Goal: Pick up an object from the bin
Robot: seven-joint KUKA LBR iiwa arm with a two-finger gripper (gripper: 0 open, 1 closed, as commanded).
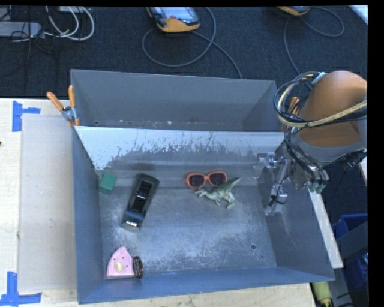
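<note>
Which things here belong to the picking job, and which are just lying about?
Job: gripper; grey bin; its contents, any of which could be picked: toy dinosaur, red sunglasses, black toy car, green block, pink wedge.
Lying about: cables and orange-black device on the dark floor behind the bin.

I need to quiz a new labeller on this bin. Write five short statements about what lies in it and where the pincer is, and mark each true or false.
1. The red sunglasses lie right beside the green toy dinosaur. True.
2. The pincer holds the dinosaur. False: it hangs apart from it, near the right wall of the bin.
3. A small green block lies at the bin's left side. True.
4. The black oblong object lies on top of the sunglasses. False: it lies apart, to their left.
5. The pink wedge lies by the pincer. False: it lies in the view's lower left corner.
</note>
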